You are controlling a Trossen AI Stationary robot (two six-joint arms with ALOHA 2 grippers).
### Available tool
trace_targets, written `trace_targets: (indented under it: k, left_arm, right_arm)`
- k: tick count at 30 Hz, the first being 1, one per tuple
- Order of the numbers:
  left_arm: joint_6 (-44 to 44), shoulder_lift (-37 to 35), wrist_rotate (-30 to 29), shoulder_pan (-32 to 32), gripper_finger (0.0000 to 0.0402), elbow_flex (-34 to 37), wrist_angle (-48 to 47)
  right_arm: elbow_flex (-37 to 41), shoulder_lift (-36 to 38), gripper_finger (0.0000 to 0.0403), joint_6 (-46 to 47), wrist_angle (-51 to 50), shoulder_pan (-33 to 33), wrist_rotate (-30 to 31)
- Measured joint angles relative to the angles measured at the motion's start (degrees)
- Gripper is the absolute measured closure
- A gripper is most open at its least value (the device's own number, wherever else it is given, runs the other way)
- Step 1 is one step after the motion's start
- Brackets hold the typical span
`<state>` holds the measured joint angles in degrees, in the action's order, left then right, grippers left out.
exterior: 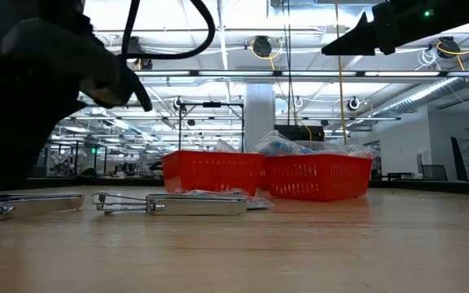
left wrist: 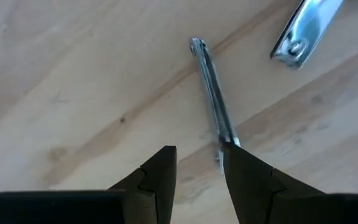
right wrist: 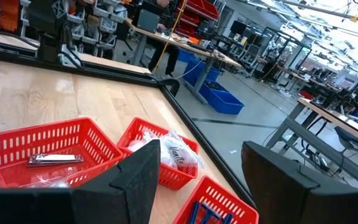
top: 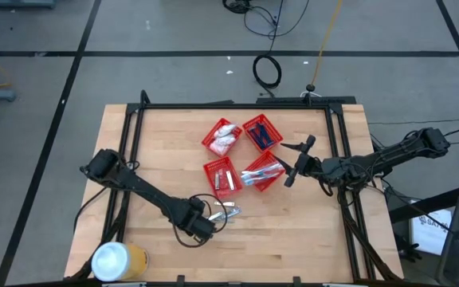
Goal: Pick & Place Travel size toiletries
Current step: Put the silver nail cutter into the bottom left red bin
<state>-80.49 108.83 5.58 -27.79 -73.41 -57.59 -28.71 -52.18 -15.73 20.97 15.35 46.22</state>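
Two silvery nail clippers (top: 228,210) lie flat on the wooden table just in front of the red baskets; in the low view they are the left clipper (exterior: 31,203) and the right clipper (exterior: 177,203). My left gripper (left wrist: 199,165) points down over them, open, with nothing between its fingers. A thin clipper (left wrist: 213,99) runs up to one fingertip (left wrist: 232,152), and a second clipper (left wrist: 303,28) lies beyond. My right gripper (top: 296,162) hovers open beside the red baskets (top: 241,155), which hold sachets, blue razors and another clipper (right wrist: 55,160). My left gripper comes from above, pointing down. One fingertip (left wrist: 232,152) covers the near end of the thin clipper (left wrist: 221,140), which lies flat on the table outside the gap. I cannot tell whether the finger touches it.
Several red mesh baskets (exterior: 214,171) stand together at the table's middle. A large yellow can with a white lid (top: 118,259) stands at the front left corner. A black frame (top: 237,105) runs along the table's far and side edges.
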Motion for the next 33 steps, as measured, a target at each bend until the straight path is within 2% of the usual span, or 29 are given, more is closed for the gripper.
trace_targets:
  k: [7, 15, 19, 25, 28, 33]
  left_arm:
    - [-6.71, 0.25, 0.24, 0.4, 0.027, -0.11, 4.49]
    - [-6.55, 3.58, 1.03, 1.03, 0.027, -0.09, 4.19]
    - [-2.66, 4.74, 3.13, 1.27, 0.027, -0.33, 4.01]
    - [-0.55, 4.87, 2.69, 1.17, 0.0272, -0.31, 3.6]
    - [0.52, 4.95, 2.71, 1.16, 0.0298, -0.28, 3.66]
    - [1.31, 4.65, 2.37, 1.2, 0.0385, -0.2, 3.62]
  right_arm:
    - [0.0, 0.0, 0.019, 0.02, 0.22, 0.0, 0.0]
    - [0.0, 0.0, 0.019, 0.04, 0.14, 0.02, 0.0]
    - [0.0, 0.0, 0.019, 0.05, -0.01, 0.11, -0.01]
    - [0.0, -0.02, 0.019, 0.05, -0.11, 0.11, -0.02]
    - [0.0, -0.01, 0.019, 0.07, -0.11, 0.11, -0.02]
    - [0.0, -0.01, 0.019, 0.07, -0.09, 0.11, -0.02]
